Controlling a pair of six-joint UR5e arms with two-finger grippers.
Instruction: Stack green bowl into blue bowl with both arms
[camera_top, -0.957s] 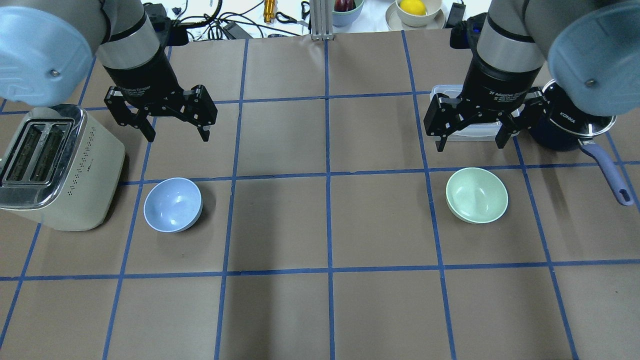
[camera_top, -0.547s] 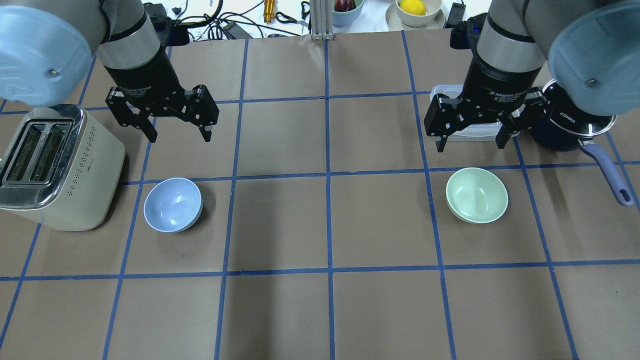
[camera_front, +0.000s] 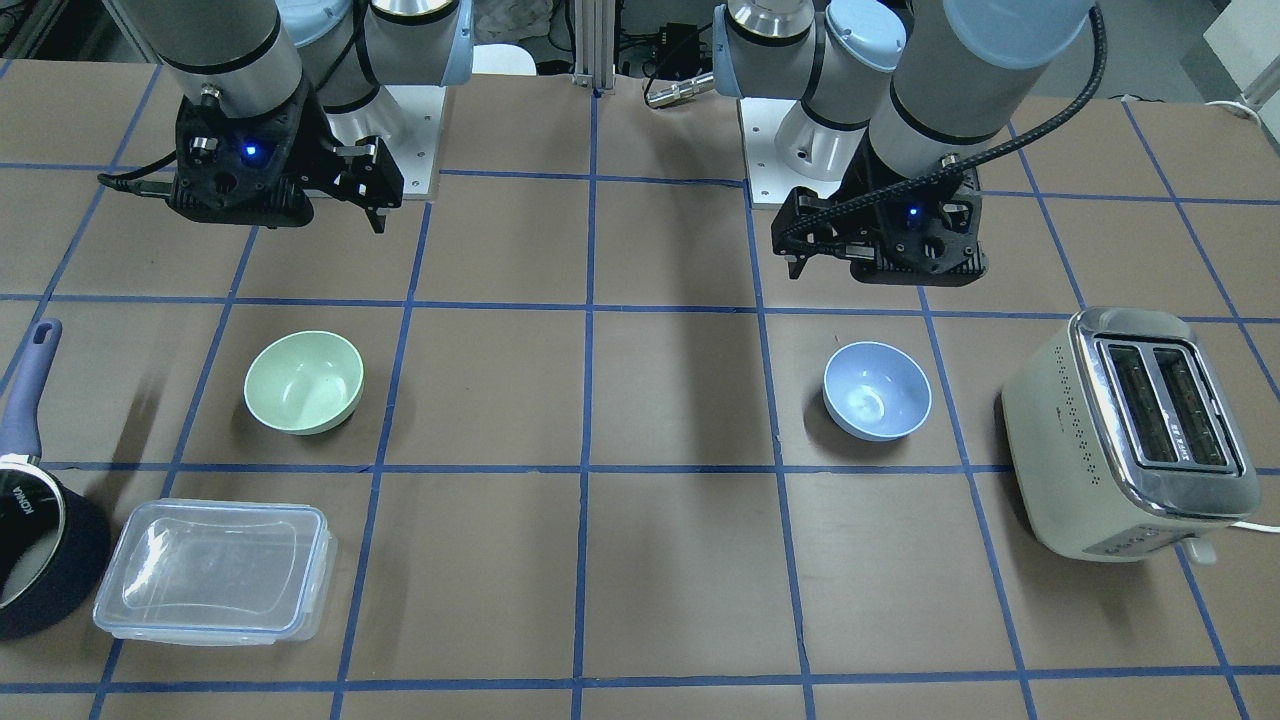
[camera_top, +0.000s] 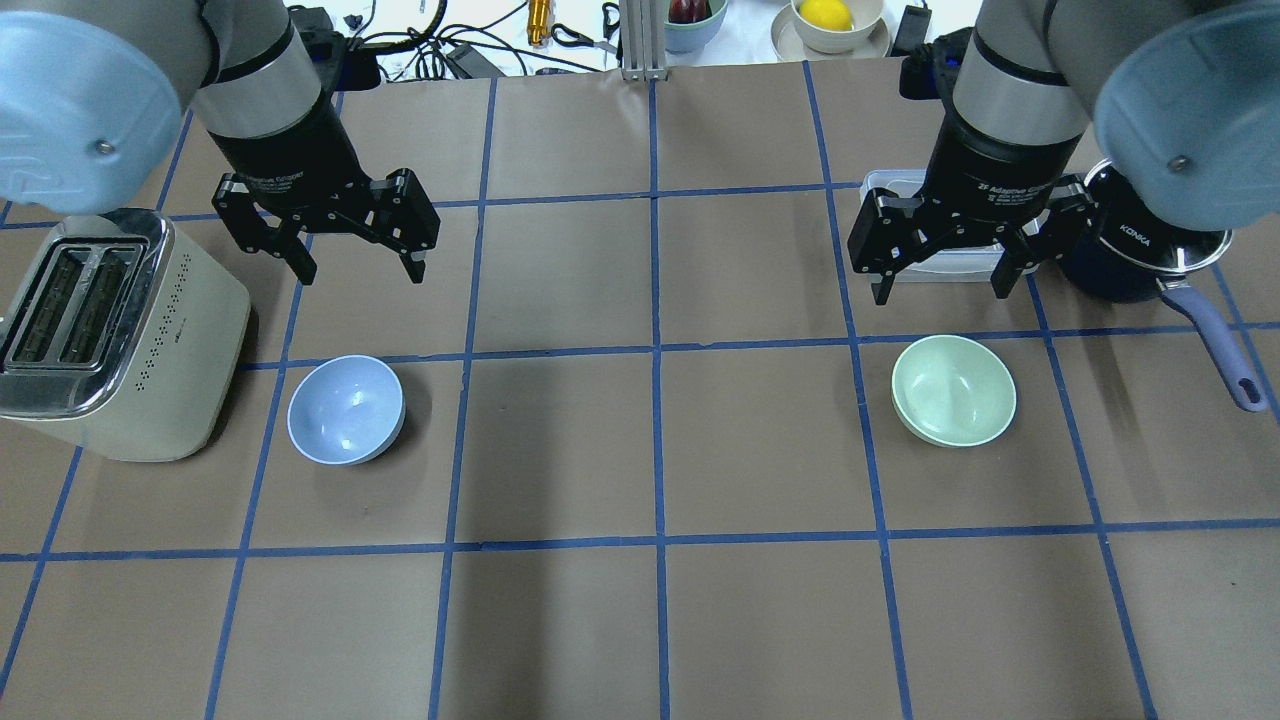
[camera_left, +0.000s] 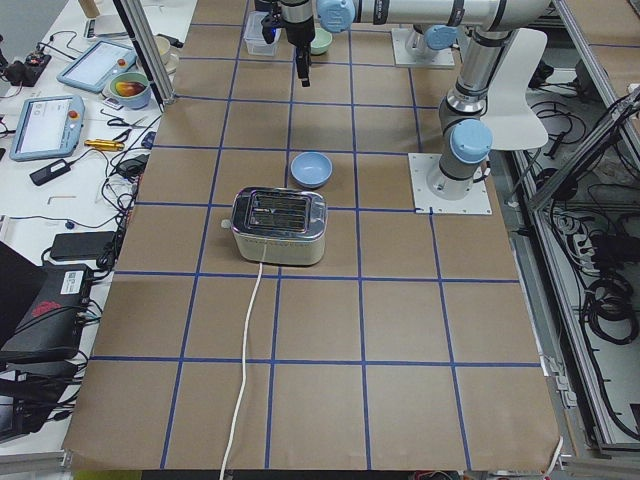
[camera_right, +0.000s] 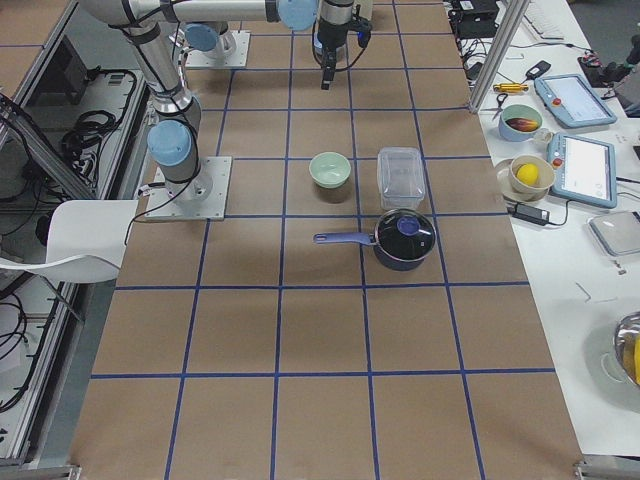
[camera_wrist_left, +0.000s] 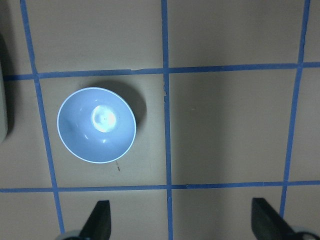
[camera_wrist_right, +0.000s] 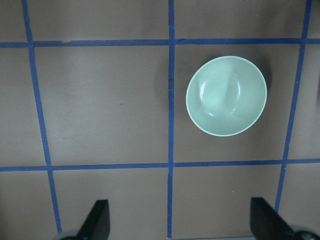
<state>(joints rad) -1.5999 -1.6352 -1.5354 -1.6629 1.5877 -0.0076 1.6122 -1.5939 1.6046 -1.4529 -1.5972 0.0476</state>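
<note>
The green bowl (camera_top: 953, 390) sits upright and empty on the table's right side; it also shows in the right wrist view (camera_wrist_right: 226, 95) and the front view (camera_front: 303, 382). The blue bowl (camera_top: 346, 409) sits upright and empty on the left side, next to the toaster; it also shows in the left wrist view (camera_wrist_left: 96, 125) and the front view (camera_front: 877, 390). My left gripper (camera_top: 360, 270) hangs open and empty above the table, on the robot's side of the blue bowl. My right gripper (camera_top: 940, 290) hangs open and empty on the robot's side of the green bowl.
A cream toaster (camera_top: 110, 340) stands left of the blue bowl. A clear lidded container (camera_front: 215, 570) and a dark pot (camera_top: 1140, 250) with a purple handle lie beyond the green bowl. Bowls of fruit (camera_top: 830, 20) stand past the table's far edge.
My left gripper has shifted very slightly to the right. The right gripper and both bowls have not moved.
</note>
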